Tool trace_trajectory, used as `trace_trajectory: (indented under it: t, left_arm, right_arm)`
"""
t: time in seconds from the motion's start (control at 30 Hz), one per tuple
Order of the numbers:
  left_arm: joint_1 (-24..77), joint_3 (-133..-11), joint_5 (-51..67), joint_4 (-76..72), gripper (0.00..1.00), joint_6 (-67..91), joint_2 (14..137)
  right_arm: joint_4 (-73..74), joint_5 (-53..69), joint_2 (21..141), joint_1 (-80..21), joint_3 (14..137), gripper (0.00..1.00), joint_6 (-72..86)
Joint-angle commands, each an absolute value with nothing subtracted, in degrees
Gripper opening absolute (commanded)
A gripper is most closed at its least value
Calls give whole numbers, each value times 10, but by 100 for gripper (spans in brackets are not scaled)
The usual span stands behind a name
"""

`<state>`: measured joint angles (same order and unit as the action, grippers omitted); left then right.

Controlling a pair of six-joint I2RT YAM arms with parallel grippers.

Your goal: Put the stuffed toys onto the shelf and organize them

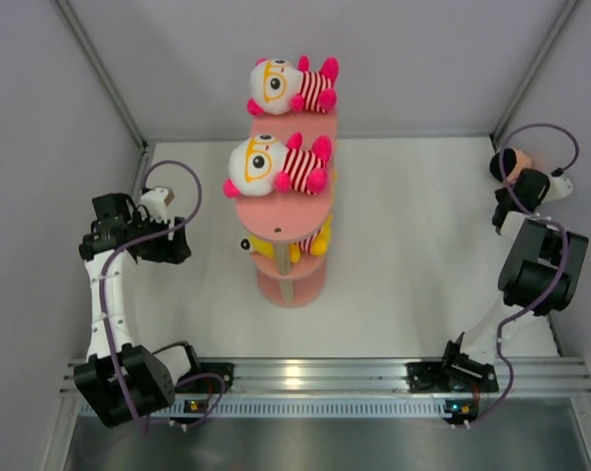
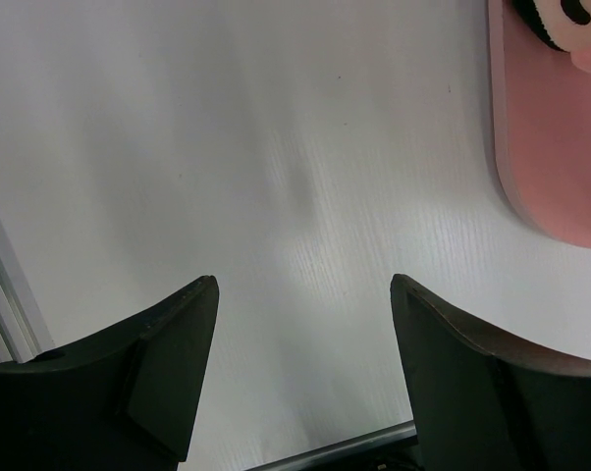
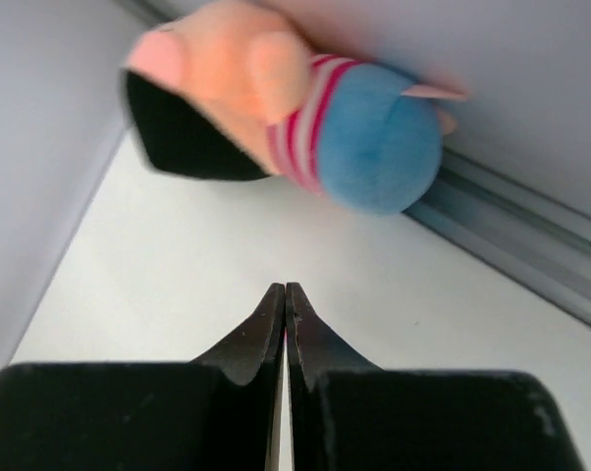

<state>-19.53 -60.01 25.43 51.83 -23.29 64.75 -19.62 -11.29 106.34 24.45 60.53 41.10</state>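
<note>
The salmon-pink shelf [image 1: 276, 211] stands mid-table. One white-faced stuffed toy [image 1: 291, 86] in a striped shirt lies on its top tier, and another [image 1: 276, 165] lies on the middle tier. A yellow bear [image 1: 261, 247] sits on a lower tier. A black-haired toy [image 3: 286, 118] in a striped shirt and blue trousers lies against the wall in the far right corner [image 1: 511, 162]. My right gripper [image 3: 285, 287] is shut just short of it, with nothing between the fingers. My left gripper [image 2: 303, 283] hangs open over bare table left of the shelf [image 2: 541, 147].
Grey walls close in the table on the left, back and right, with metal rails along the floor edges [image 3: 531, 235]. A black-and-pink bit of a toy [image 2: 570, 20] shows on the shelf tier in the left wrist view. The arm bases sit on the near rail [image 1: 325, 373].
</note>
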Motion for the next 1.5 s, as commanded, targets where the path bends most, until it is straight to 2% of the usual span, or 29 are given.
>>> trace_trajectory:
  t: [0.0, 0.1, 0.23, 0.27, 0.3, 0.33, 0.37, 0.43, 0.63, 0.83, 1.0, 1.1, 1.13, 1.2, 1.23, 1.47]
  left_arm:
    - [-192, -603, 261, 504, 77, -236, 618]
    - [-190, -601, 265, 504, 77, -242, 598]
    - [-189, -600, 263, 504, 77, -253, 580]
    - [-190, -600, 262, 504, 77, -256, 578]
    - [-190, -601, 260, 504, 77, -256, 580]
    - [-189, -602, 259, 505, 77, -256, 581]
    - [-190, -603, 263, 505, 77, -255, 583]
    - [-189, -606, 268, 504, 78, -251, 591]
    - [-188, -622, 268, 504, 77, -236, 619]
    - [-189, -635, 252, 504, 77, -225, 638]
    - [-188, -636, 242, 504, 77, -222, 649]
    - [-188, -641, 242, 504, 77, -217, 655]
    - [-187, -642, 242, 504, 77, -216, 654]
    - [-187, -644, 242, 504, 77, -216, 654]
    - [-186, -644, 241, 504, 77, -216, 652]
    - [-185, -634, 245, 504, 77, -221, 637]
  right_arm:
    - [-290, -90, 961, 214, 560, 0, 363]
    - [-282, -115, 935, 188, 527, 0, 372]
    - [-253, -89, 955, 239, 542, 0, 383]
    - [-245, -93, 971, 243, 564, 14, 366]
    - [-219, -104, 982, 246, 580, 33, 346]
    - [-201, -110, 1007, 250, 622, 64, 299]
    - [-180, -123, 1019, 250, 646, 68, 276]
    - [-133, -148, 1046, 250, 688, 71, 224]
    - [-121, -181, 1120, 251, 767, 80, 189]
    - [-83, -185, 1187, 257, 822, 81, 223]
    - [-104, -162, 1210, 262, 830, 78, 220]
    - [-101, -152, 1211, 264, 832, 53, 222]
    - [-99, -150, 1211, 264, 835, 33, 222]
    - [-98, -144, 1211, 265, 835, 14, 221]
    - [-95, -141, 1209, 265, 834, 0, 219]
    - [-152, -113, 1130, 261, 761, 0, 225]
